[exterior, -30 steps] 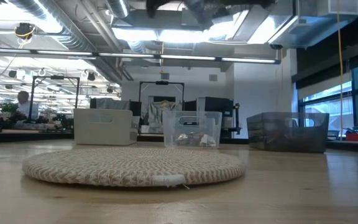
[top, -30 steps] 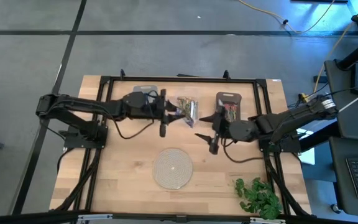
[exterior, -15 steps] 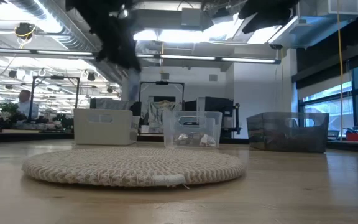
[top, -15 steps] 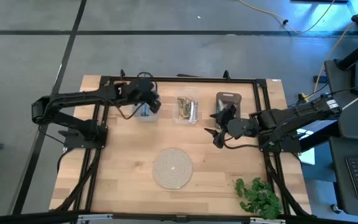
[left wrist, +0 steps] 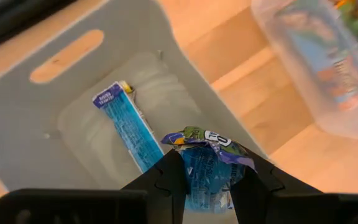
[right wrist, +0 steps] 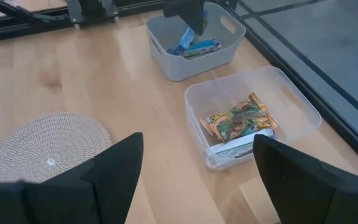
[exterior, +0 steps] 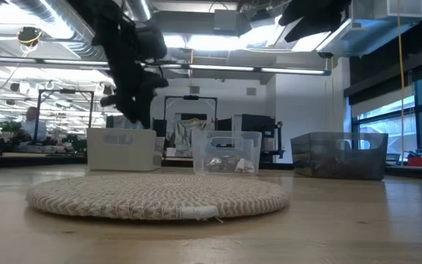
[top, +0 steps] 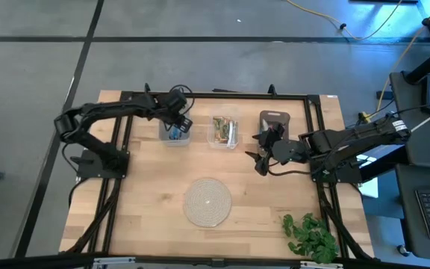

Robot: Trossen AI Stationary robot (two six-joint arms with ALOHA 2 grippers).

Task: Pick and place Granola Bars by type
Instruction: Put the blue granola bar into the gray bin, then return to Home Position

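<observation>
My left gripper [top: 176, 128] hangs over the grey bin [top: 172, 137] at the table's far left and is shut on a blue granola bar [left wrist: 205, 163]. Another blue bar [left wrist: 124, 127] lies flat on that bin's floor. The clear middle bin [top: 225, 131] holds tan-green bars [right wrist: 240, 121]. A dark bin [top: 275, 122] stands to its right. My right gripper [top: 257, 158] is open, above bare table just near of the dark bin, and touches nothing. My left gripper pinches the blue bar between its two fingers [left wrist: 166, 177], coming from above and pointing down into the grey bin. The bar's crumpled end [left wrist: 194, 138] sticks out past the fingertips. The bar is lifted clear of the bin floor.
A round woven mat [top: 207, 202] lies at the table's middle near side. A leafy green sprig [top: 310, 237] sits at the near right corner. A black frame rail [top: 215, 95] borders the bins on the far side. Bare wood [top: 148, 187] lies between the mat and the bins.
My left gripper has swung from beside the clear middle bin toward the table's left and now stands over the grey bin, lower than half a second ago. My right gripper has shifted a little toward the far right, closer to the dark bin.
</observation>
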